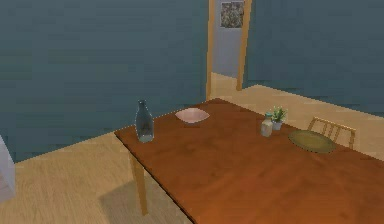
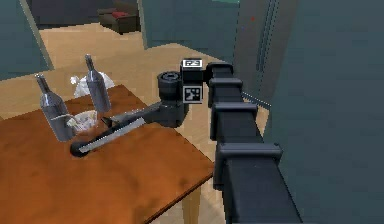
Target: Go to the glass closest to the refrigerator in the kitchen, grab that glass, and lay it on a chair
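In the arm side view my arm (image 2: 240,140) reaches over a brown wooden table (image 2: 120,185). The gripper (image 2: 78,149) points toward that view's left, low over the tabletop. A small clear glassy object (image 2: 82,122) stands on the table right at the fingers. I cannot tell whether the gripper holds anything or touches it. Two dark bottles (image 2: 48,100) (image 2: 95,80) stand upright just beyond. In the forward view a wooden chair (image 1: 331,130) shows behind the far side of a table (image 1: 240,175).
The forward view's table carries a dark bottle (image 1: 145,120), a pink bowl (image 1: 192,116), a small plant (image 1: 277,116) and a green plate (image 1: 311,141). A doorway (image 1: 229,50) opens in the blue wall beyond. Tan floor lies at that view's left.
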Robot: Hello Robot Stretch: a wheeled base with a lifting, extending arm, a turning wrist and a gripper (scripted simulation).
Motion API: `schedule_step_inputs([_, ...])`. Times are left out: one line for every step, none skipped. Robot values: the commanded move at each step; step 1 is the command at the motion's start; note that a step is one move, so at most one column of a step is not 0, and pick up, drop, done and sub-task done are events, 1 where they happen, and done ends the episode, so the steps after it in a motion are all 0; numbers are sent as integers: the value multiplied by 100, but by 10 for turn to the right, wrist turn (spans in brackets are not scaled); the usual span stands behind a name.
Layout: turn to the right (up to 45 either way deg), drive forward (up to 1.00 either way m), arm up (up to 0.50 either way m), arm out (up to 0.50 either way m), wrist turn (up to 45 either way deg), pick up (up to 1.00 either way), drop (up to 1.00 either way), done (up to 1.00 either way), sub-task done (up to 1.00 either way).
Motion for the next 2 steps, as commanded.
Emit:
schedule_step_inputs([0,0,0,0,-450,0,0,0,0])
schedule_step_inputs([0,0,0,0,-90,0,0,0,0])
